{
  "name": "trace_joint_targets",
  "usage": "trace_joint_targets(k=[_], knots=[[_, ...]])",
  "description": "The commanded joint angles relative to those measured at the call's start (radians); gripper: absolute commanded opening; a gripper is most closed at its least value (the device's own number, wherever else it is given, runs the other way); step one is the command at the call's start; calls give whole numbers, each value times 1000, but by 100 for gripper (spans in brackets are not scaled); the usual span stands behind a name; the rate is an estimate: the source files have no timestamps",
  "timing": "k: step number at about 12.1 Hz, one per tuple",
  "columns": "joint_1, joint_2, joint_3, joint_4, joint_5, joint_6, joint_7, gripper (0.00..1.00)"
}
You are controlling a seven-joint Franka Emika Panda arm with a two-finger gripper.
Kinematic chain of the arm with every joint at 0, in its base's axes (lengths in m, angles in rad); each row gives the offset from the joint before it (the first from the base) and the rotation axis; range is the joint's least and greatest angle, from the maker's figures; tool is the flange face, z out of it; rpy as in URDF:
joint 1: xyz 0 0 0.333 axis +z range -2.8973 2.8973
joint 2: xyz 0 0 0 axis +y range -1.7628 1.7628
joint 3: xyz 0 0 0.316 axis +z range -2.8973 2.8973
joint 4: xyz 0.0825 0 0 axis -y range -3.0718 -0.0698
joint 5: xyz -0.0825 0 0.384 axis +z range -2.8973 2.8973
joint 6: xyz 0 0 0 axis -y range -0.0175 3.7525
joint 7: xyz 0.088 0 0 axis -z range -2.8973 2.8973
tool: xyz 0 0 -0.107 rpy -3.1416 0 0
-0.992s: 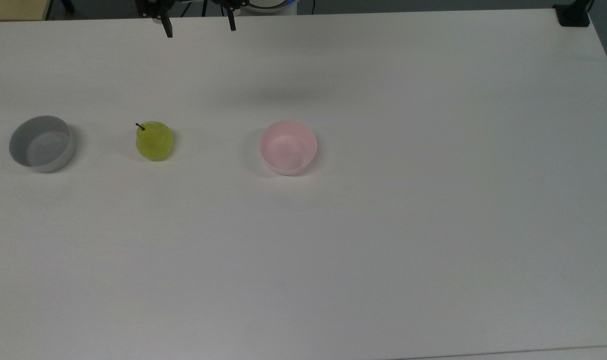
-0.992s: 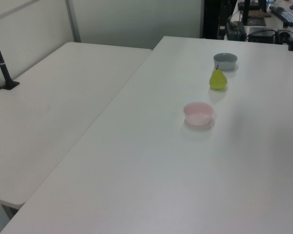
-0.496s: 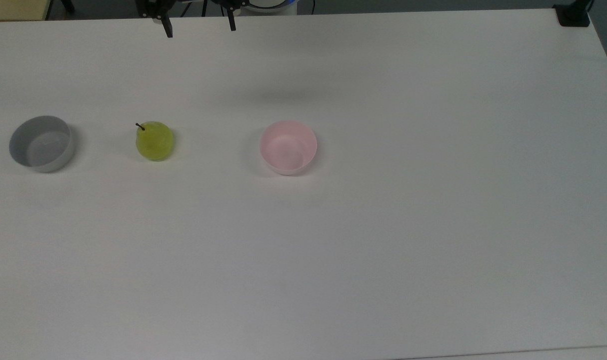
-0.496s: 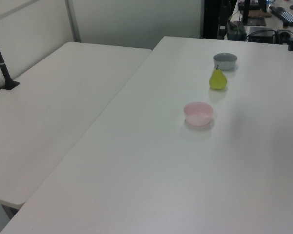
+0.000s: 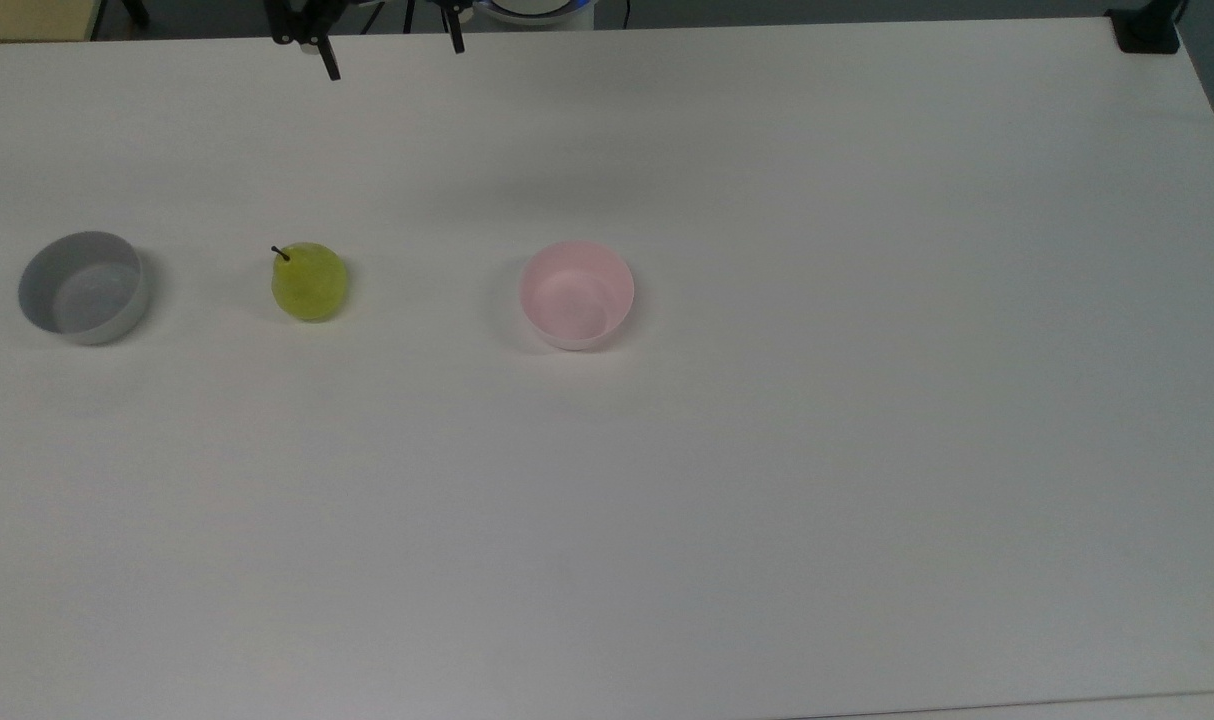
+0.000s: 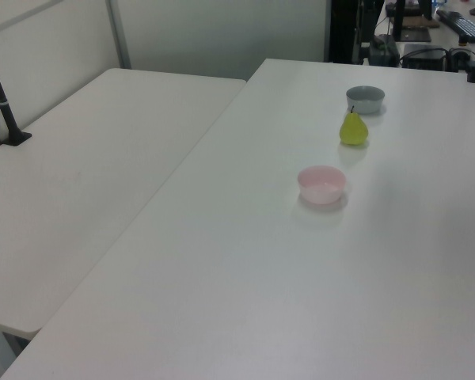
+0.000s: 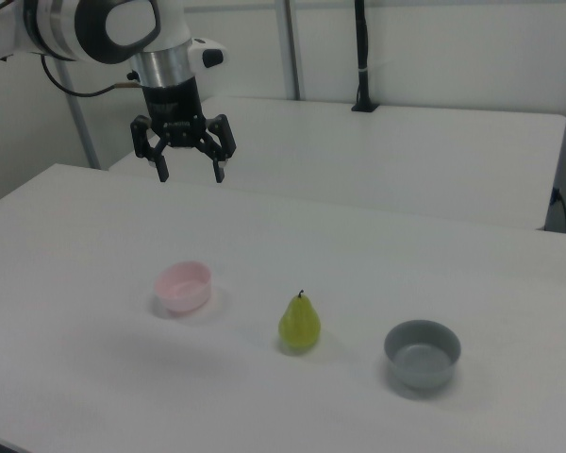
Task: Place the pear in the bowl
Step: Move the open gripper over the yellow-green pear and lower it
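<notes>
Gripper [image 7: 190,174] hangs high over the table's [image 5: 767,500] far edge in the top view, jaws spread wide, holding nothing. Pear [image 5: 309,281] stands upright mid-table between the grey bowl [image 5: 83,286] and the pink bowl [image 5: 577,294], well apart from both. Likely risks: the rounded, smooth-looking skin slips or rolls under an off-centre pinch, or the drop goes into the wrong bowl. The pear is yellow-green with a short dark stem.
</notes>
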Motion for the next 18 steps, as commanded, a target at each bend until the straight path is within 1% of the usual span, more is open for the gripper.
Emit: trace_joint_targets(k=[1, 2, 3, 5, 7, 8, 9, 10, 12, 15, 16, 18], knots=[[-29, -33, -21, -34, -14, -13, -121, 100], [-35, -30, -29, -36, -17, -12, -118, 100], [-58, -20, -39, -34, -29, -9, -121, 100], [-72, -13, -59, -42, -63, -7, -153, 100], [-85, 11, -104, -56, -69, 20, -165, 100], [-89, 14, -122, -91, -64, 86, -165, 100], [-94, 11, -131, -152, -57, 173, -152, 100], [-97, 7, -151, -213, -48, 253, -142, 100], [-97, 29, -161, -264, -6, 353, -115, 100], [-94, 115, -161, -298, 5, 461, -82, 100], [-91, 135, -159, -319, 8, 514, -81, 100], [-85, 154, -158, -368, 40, 606, -75, 100]])
